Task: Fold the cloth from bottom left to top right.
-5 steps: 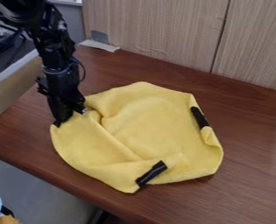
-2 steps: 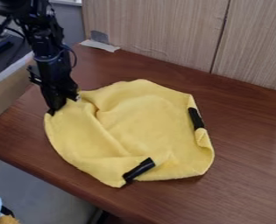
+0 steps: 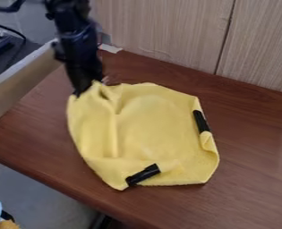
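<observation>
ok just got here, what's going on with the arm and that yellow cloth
The black gripper has the yellow cloth by its upper-left edge, where the fabric is drawn up into creases. The rest lies on the brown table. A black strip sits at the cloth's lower edge, another at its right. The fold to the top right isn't made yet.

The yellow cloth (image 3: 149, 129) lay rumpled on the counter (image 3: 250, 179), its upper-left corner raised, its lower edge partly folded.
</observation>
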Motion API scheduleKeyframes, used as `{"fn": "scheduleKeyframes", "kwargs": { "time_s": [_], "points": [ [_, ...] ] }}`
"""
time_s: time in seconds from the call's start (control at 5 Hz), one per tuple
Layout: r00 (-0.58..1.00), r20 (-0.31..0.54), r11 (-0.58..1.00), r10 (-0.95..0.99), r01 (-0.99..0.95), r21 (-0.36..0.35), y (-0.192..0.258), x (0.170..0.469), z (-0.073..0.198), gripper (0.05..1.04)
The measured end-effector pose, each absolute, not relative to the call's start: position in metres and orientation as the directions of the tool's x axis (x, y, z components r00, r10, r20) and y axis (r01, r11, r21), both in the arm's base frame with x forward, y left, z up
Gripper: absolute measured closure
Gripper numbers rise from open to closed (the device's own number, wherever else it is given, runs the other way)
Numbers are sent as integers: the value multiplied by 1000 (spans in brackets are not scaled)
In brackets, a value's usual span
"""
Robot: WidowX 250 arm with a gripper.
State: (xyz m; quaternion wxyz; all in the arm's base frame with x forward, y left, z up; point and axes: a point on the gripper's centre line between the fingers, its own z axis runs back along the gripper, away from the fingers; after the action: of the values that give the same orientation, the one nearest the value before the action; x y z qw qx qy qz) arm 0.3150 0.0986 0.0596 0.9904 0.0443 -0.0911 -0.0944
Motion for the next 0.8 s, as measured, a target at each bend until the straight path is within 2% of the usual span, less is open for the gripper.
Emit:
{"fn": "scheduleKeyframes", "kwargs": {
  "time_s": [0.4, 0.8],
  "points": [
    [899, 222, 926, -377, 364, 96, 30, 332, 70, 1024],
    [834, 191, 855, -518, 505, 115, -27, 338, 46, 1024]
  ]
}}
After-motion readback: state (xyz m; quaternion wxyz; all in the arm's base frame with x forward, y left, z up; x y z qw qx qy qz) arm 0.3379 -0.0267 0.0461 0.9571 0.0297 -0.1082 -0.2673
